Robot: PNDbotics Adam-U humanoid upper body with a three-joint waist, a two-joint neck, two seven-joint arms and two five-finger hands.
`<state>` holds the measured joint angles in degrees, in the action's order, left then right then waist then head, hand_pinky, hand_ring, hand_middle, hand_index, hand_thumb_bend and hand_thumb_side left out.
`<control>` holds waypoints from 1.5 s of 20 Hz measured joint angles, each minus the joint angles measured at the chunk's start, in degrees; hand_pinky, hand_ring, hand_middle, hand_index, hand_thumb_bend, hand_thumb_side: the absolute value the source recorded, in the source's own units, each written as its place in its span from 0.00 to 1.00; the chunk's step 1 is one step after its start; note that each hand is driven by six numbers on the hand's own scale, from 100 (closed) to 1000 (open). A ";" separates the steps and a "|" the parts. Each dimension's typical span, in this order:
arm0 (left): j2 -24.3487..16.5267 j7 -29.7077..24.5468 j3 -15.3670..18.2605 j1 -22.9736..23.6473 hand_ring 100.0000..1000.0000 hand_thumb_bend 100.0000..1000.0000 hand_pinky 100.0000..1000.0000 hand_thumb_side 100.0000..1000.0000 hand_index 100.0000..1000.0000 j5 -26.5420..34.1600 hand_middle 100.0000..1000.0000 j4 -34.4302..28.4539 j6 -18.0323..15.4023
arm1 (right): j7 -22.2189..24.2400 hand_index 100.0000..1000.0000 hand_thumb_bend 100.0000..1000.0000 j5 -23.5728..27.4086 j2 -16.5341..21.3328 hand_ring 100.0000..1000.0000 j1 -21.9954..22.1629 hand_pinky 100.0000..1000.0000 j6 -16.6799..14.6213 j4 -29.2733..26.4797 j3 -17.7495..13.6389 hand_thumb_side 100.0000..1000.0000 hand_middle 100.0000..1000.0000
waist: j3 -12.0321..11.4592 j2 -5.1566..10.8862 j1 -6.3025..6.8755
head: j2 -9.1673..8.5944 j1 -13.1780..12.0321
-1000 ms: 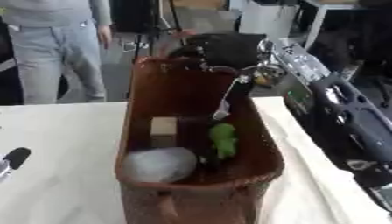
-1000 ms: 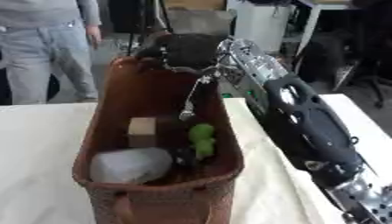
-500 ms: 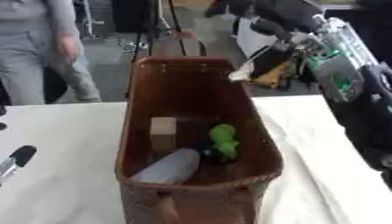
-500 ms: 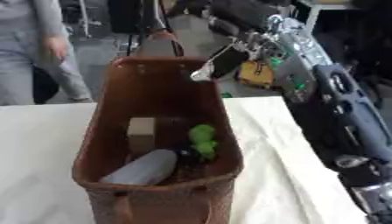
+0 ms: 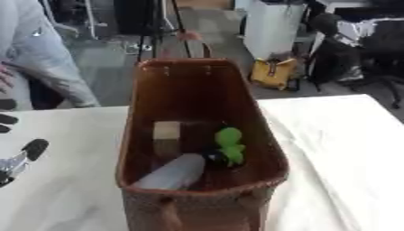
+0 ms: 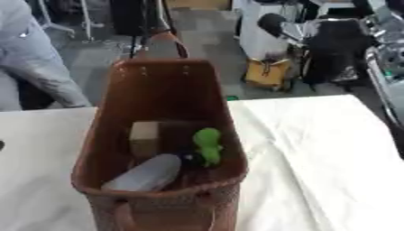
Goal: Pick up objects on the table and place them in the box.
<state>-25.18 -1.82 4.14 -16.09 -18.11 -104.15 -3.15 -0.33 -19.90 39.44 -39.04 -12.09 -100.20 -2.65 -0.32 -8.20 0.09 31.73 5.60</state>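
The box (image 5: 197, 94) is a brown basket standing on the white table (image 5: 331, 149). Inside lie a tan block (image 5: 166, 131), a green toy (image 5: 230, 144) and a grey bottle (image 5: 170, 172). The left hand (image 5: 17, 155) shows at the left edge, fingers out, holding nothing.

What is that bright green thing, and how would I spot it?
Look into the tall brown woven basket standing on the white table. Near its bottom, right of a tan block and a grey bottle, lies the green toy, the only bright-coloured item there.
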 measured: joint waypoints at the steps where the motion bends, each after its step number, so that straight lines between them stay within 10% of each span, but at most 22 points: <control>1: 0.01 0.33 0.02 0.00 0.66 0.64 0.63 0.45 0.81 0.10 0.72 0.00 -0.04 | -0.70 0.80 0.63 0.70 -0.01 0.62 1.50 0.48 0.46 -0.55 -0.67 0.50 0.67 | 0.25 0.00 0.06 | 0.00 -0.16; 16: 0.78 3.01 0.50 0.70 0.65 0.68 0.63 0.49 0.82 0.90 0.72 0.01 -0.20 | -3.84 0.79 0.61 7.06 -5.39 0.57 17.49 0.41 1.89 -3.32 -4.17 0.51 0.62 | 1.78 0.02 1.25 | 3.99 -3.36; 30: 1.59 3.53 0.69 1.13 0.66 0.67 0.63 0.52 0.82 1.01 0.73 0.01 0.03 | -3.75 0.78 0.60 8.86 -10.04 0.57 19.38 0.40 2.59 -4.76 -5.10 0.51 0.61 | 1.59 -0.36 1.61 | 6.10 -6.02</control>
<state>-23.59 1.71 4.83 -14.96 -17.10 -104.14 -3.12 -4.08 -11.04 29.39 -19.66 -9.51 -104.96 -7.75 1.27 -8.56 1.70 37.83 -0.43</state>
